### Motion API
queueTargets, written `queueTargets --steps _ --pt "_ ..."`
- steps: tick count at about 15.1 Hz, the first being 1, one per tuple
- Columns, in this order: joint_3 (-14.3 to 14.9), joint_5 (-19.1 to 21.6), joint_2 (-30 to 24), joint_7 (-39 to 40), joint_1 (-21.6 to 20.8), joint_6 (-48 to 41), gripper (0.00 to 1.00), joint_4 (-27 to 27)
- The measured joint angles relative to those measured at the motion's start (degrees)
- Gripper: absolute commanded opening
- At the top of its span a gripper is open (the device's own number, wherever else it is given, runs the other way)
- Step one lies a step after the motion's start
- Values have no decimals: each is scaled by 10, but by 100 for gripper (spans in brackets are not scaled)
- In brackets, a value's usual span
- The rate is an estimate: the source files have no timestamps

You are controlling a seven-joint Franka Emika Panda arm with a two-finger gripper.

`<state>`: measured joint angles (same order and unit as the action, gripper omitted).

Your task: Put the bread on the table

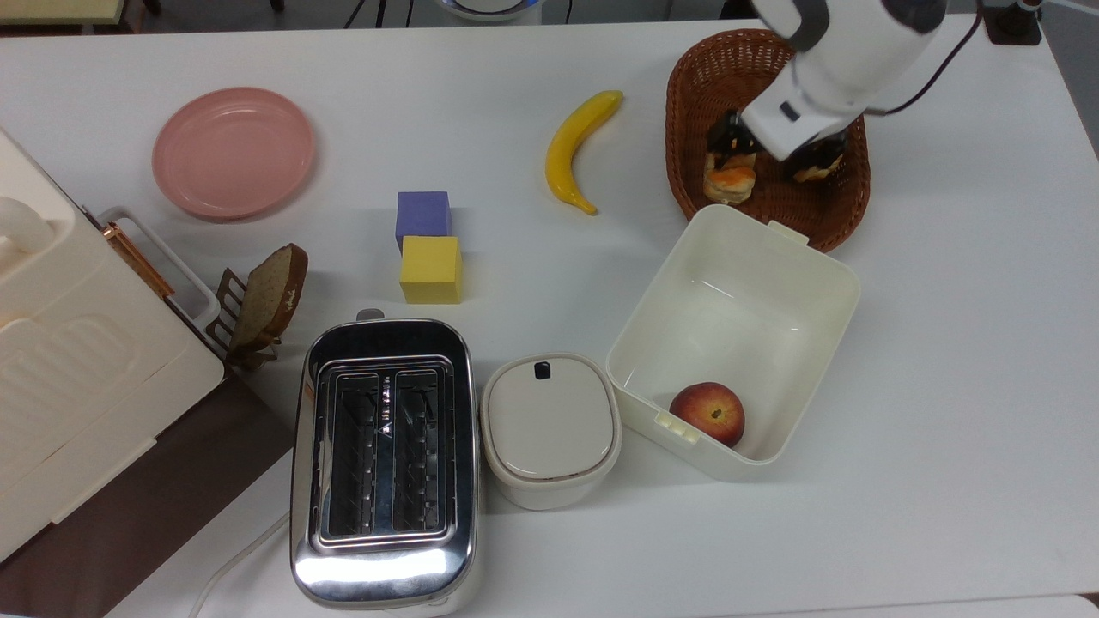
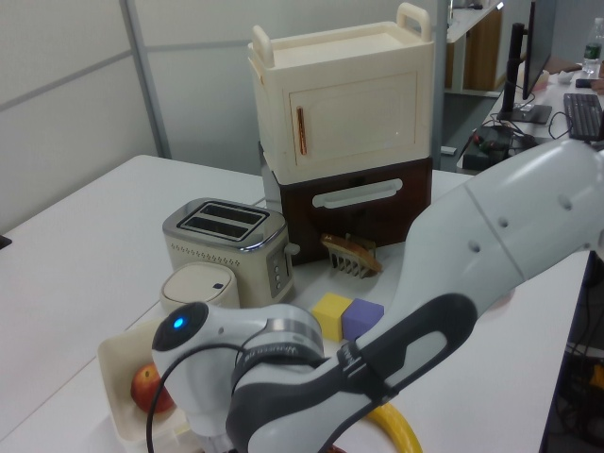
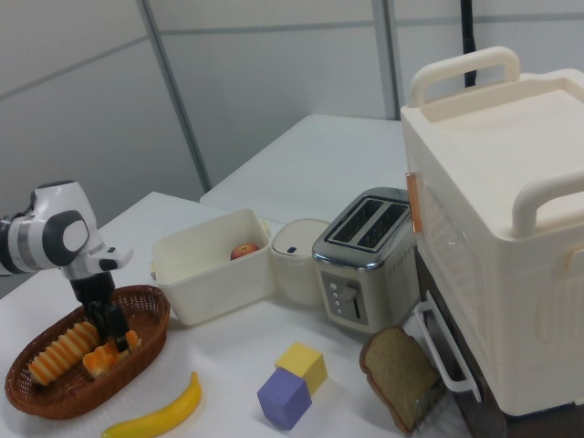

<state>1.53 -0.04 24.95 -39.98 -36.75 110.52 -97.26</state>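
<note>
Top view: in the upper right of the frame the pincer point(image 1: 764, 159) is down inside the brown wicker basket point(image 1: 824, 215). Its dark fingers point(image 1: 730, 144) sit over the bread point(image 1: 729, 180), the short pale roll with orange patches, which lies in the basket's left half as the top view shows it. The longer striped roll point(image 1: 807, 174) is mostly covered by the arm. The fingers do not squeeze the bread yet; they stand almost fully open, though whether they have started to close, I cannot tell. The white desk point(image 1: 962, 343) has free room to the right of the basket and between the banana point(image 1: 577, 148) and the white tub point(image 1: 734, 339) holding the peach point(image 1: 707, 412).

Left view: the arm's grey and white body fills the lower frame; the toaster point(image 2: 226, 241) and the two cubes point(image 2: 344, 314) stand behind it.

Right view: at the lower left the pincer point(image 3: 109, 336) reaches into the basket point(image 3: 36, 392), right over the bread point(image 3: 102, 360), with the striped roll point(image 3: 57, 354) just beside it.

To do this step well, the fingers should straddle the short roll across its narrow sides, clear of the striped roll and the basket wall, then close gently, since pastry likely crushes, and lift straight up before crossing the rim.
</note>
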Motion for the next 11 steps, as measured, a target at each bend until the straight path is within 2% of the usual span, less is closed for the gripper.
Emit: queueTargets --steps 1,2,3,4,9,11 --pt "2 -3 6 0 1 4 66 0" --pt "2 -4 10 0 2 4 45 0" --pt "2 -4 12 0 4 4 15 0" --pt "2 -5 13 0 5 4 0 0" --pt "2 -5 11 0 5 1 0 5" --pt "5 -5 -2 2 6 -32 0 18"
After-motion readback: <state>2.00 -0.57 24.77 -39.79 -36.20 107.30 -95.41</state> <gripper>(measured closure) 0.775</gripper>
